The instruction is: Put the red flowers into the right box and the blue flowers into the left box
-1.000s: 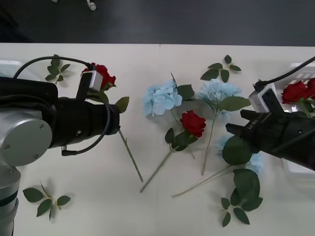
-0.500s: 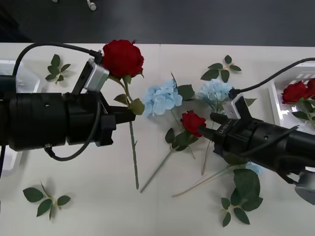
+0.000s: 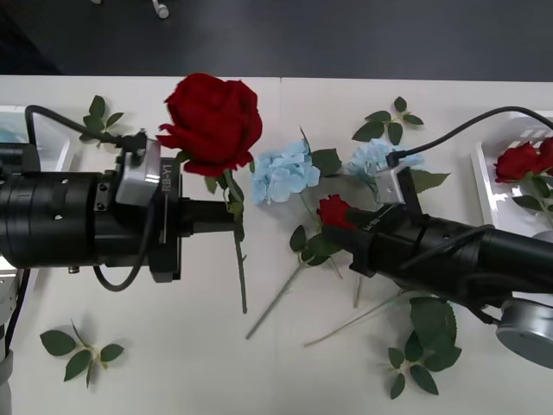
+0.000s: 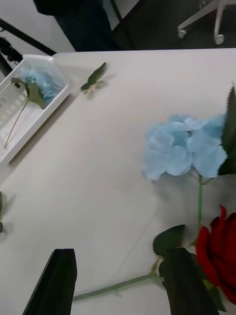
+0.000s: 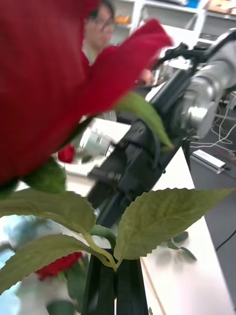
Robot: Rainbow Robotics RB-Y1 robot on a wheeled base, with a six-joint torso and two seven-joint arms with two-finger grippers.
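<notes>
1 red rose [image 3: 212, 121] is held up above the worktop's left half, stem clamped in the left gripper [image 3: 233, 216]. Right gripper [image 4: 118, 280], fingers apart, is set over another rose [image 4: 219, 256] mid-worktop. Next: carry to right box [image 3: 488, 186], prob. via handover.

A cream table [image 3: 155, 363] bears blue flowers [image 3: 281, 173], leaf sprigs [image 3: 82, 350] and the right box [image 3: 488, 194].

Roses [image 3: 519, 161] in right box [image 3: 489, 192] — hydrangeas [image 3: 282, 171] mid-table

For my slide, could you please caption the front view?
Left pincer lifts a red rose by its stem; right pincer nears to take it.
</notes>
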